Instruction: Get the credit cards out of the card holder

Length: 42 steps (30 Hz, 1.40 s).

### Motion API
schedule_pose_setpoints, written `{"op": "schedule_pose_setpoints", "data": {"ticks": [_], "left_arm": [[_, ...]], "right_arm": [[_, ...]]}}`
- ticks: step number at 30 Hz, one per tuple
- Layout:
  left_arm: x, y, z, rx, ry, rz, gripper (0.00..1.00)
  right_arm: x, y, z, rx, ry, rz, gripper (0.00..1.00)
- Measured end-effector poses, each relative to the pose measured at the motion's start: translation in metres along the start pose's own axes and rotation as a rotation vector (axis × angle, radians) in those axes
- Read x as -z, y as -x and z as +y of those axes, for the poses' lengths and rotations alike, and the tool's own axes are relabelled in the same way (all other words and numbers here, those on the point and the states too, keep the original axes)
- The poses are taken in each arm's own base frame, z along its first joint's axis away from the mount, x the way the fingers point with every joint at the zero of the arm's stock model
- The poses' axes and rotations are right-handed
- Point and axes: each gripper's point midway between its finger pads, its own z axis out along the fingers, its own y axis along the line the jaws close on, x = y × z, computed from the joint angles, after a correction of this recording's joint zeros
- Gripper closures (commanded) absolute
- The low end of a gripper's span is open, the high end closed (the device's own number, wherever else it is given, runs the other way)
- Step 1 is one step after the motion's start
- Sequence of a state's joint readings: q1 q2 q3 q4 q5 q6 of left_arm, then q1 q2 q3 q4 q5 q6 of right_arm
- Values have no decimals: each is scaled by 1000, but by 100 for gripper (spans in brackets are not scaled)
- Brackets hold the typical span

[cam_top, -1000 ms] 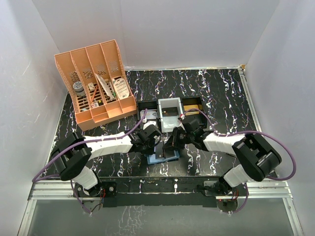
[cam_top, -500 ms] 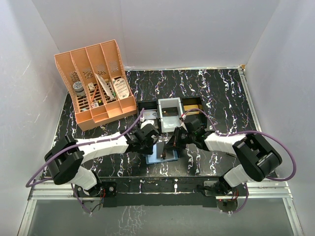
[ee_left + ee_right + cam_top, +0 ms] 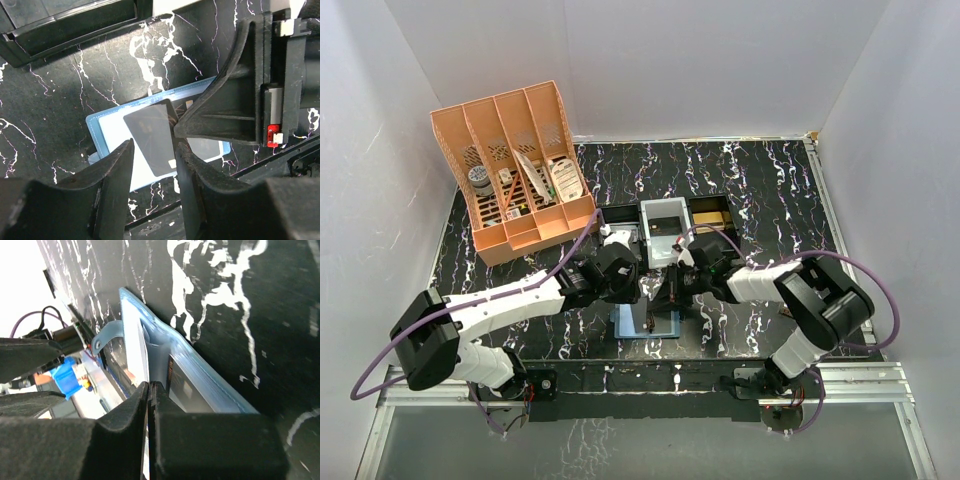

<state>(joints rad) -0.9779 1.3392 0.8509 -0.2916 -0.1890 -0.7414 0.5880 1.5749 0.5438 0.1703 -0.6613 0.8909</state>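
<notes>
The card holder (image 3: 638,325) lies open on the table near the front edge, teal rim and light blue inside (image 3: 112,137). A dark credit card (image 3: 152,140) stands tilted over it, partly out of its pocket. My right gripper (image 3: 150,387) is shut on this card's edge; it also shows in the top view (image 3: 663,292) and in the left wrist view (image 3: 225,107), pinching the card's corner. Another dark card (image 3: 187,390) sits in a pocket of the holder (image 3: 210,382). My left gripper (image 3: 152,167) is open and empty, above the holder's near-left part (image 3: 623,283).
An orange desk organizer (image 3: 515,165) with small items stands at the back left. A row of black and white trays (image 3: 665,228) sits just behind the grippers; a black tray rim (image 3: 65,27) shows in the left wrist view. The table's front rail (image 3: 650,375) is close.
The left gripper has come off the card holder and drawn back a little. The right gripper has tipped the dark card up over the open holder.
</notes>
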Motion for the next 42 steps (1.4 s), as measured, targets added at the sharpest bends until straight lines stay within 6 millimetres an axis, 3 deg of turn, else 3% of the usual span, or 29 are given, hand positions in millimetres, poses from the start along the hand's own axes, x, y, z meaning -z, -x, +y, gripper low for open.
{"op": "schedule_pose_setpoints", "data": {"ticks": [6,16,21,28,42], "left_arm": [[-2,-9,0,20,-10,28,71],[-10,-42,-17,30,-148,149,99],[-19,-54,-15,42,-153,184,100],[-31,-77,8,106,-55,230,100],[-34,-72,19,216,58,205,100]], "right_arm": [[-5,-8,2,48,49,66,100],[-2,-2,-5,-30,1,-12,100],[-3,-2,-4,-54,-2,-25,100],[1,-1,0,-50,6,-50,100],[13,4,7,-56,-20,-106,100]]}}
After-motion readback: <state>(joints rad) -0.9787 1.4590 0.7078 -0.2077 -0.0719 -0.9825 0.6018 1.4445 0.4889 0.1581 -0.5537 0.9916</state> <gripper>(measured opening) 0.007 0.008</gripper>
